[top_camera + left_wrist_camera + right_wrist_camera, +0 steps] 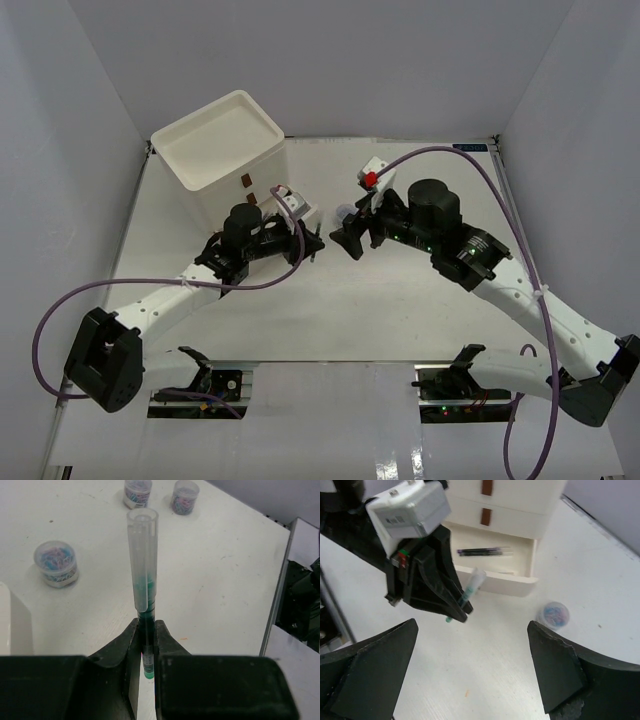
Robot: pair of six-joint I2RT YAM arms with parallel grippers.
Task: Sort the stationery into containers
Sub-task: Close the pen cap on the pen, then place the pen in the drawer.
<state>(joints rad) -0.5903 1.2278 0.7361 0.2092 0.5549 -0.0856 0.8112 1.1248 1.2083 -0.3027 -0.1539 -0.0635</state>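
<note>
The left tool (146,630) is clamped on a green pen (143,555), held tilted near the front of the drawer unit's (520,517) open bottom drawer (505,585). The right tool (472,627) stands wide open, holding nothing. Dark pens (485,552) lie in that drawer. A jar (553,614) stands on the bench (600,570) nearby.

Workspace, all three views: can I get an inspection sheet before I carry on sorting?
Surface: white table, a few faint specks.
Job's things: drawer unit at the far left; its bottom drawer is open with dark pens inside; green pen with a clear cap; three clear jars standing on the table.
Clutter: nothing seen.
Grippers: left gripper shut on the green pen; right gripper open, holding nothing, facing the left one.
Cables: a purple cable arcs off the left arm, another off the right.
Surroundings: plain pale walls on three sides.
</note>
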